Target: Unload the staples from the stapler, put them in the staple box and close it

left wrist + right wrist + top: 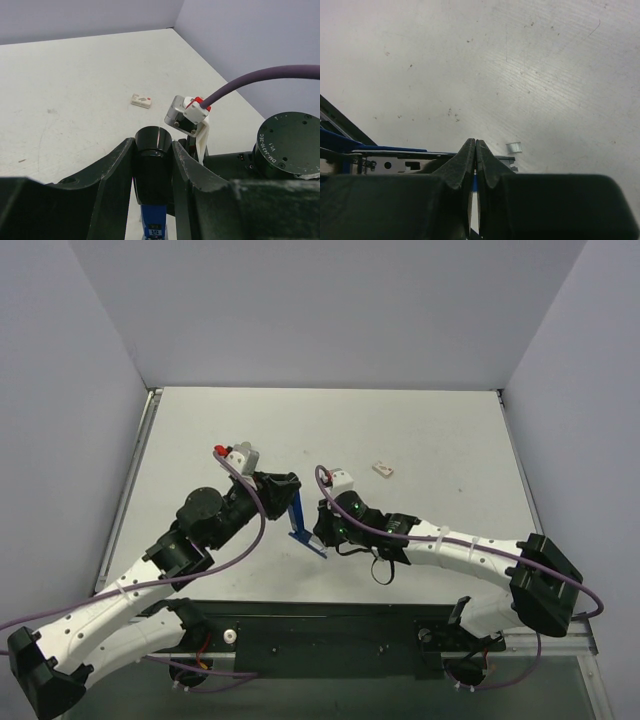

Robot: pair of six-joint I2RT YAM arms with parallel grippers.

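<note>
The blue stapler [297, 516] stands hinged open between the two arms, near the table's front. My left gripper [152, 146] is shut on the stapler's dark end [153, 165], and the blue body [153, 217] hangs down below the fingers. In the top view the left gripper [283, 490] sits at the stapler's upper end. My right gripper [476, 143] is shut, tips touching, right in front of the metal inner rail [395, 163]; in the top view it [322, 532] sits by the stapler's lower arm. A short silvery strip of staples [513, 147] lies on the table just past the rail's end.
A small pale box [381, 469] lies flat on the table beyond the right arm, also in the left wrist view [141, 100]. Grey walls close the table on the left, back and right. The right arm's wrist camera and purple cable [190, 112] sit close to the left gripper.
</note>
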